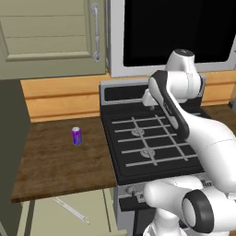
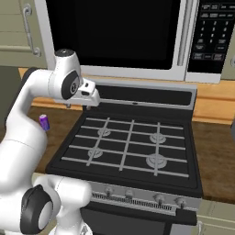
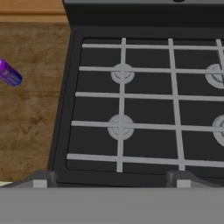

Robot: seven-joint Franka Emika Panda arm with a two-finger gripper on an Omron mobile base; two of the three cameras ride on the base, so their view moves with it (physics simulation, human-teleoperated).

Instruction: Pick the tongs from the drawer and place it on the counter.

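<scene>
The tongs [image 1: 71, 210], a thin pale metal strip, lie slantwise in the open drawer [image 1: 97, 207] below the front edge of the counter [image 1: 60, 161], at the lower left of the left base view. My gripper [image 3: 111, 181] is held well above and to the right of them, over the left side of the black stove [image 3: 144, 109]. It points down and is open, its two tips wide apart with nothing between them. In the right base view the hand [image 2: 87, 97] hangs above the stove's back left corner.
A small purple can [image 1: 76, 136] stands on the brown counter left of the stove, and shows too in the hand view [image 3: 9, 73]. A microwave [image 2: 124, 32] hangs over the stove. A tall olive cabinet door [image 1: 50, 37] is at the upper left. More counter [image 2: 215, 151] lies right of the stove.
</scene>
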